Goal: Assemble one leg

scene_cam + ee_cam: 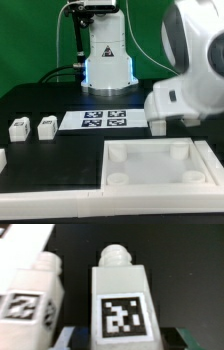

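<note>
Arm bent low at exterior view's right, gripper flanking 1 leg

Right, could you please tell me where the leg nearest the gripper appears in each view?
Wrist view: the leg stands in the middle, tag facing the camera, flanked by the dark fingers.
Exterior view: it cannot be picked out; presumably it is under the gripper, off the marker board's end on the exterior view's right.
Shared landmark: the marker board.
</note>
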`<state>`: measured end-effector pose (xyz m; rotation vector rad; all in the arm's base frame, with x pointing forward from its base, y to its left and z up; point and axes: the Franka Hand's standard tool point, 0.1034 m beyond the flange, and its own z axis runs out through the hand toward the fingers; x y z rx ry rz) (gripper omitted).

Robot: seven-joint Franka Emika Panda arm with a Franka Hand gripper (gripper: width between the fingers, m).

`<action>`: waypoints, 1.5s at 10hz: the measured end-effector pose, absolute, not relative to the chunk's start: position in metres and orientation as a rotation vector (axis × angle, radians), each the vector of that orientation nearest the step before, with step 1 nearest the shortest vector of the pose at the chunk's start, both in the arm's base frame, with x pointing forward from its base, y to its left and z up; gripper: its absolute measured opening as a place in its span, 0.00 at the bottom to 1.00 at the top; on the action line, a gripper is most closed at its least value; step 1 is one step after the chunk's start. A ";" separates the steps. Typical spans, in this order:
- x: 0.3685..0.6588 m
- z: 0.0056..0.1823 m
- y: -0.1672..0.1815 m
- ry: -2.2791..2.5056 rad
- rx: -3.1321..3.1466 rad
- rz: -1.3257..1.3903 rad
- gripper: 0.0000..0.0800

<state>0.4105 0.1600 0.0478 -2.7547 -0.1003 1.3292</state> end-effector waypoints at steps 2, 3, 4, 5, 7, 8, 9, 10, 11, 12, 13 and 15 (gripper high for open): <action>0.432 0.083 0.151 -0.129 -2.772 1.250 0.36; 0.451 0.107 0.148 -0.135 -2.838 1.068 0.37; 0.467 0.136 0.137 -0.139 -2.881 0.935 0.37; 0.477 0.156 0.133 -0.111 -2.928 0.796 0.37; 0.493 0.166 0.135 -0.101 -2.987 0.526 0.37; 0.491 0.165 0.133 -0.094 -3.013 0.376 0.37; 0.490 0.165 0.131 -0.092 -3.024 0.289 0.37; 0.507 0.161 0.123 -0.154 -3.014 0.110 0.37; 0.527 0.168 0.110 -0.178 -3.012 0.018 0.37; 0.558 0.175 0.102 -0.214 -3.002 -0.178 0.37; 0.576 0.171 0.098 -0.211 -2.980 -0.291 0.37; 0.606 0.178 0.100 -0.205 -2.947 -0.626 0.37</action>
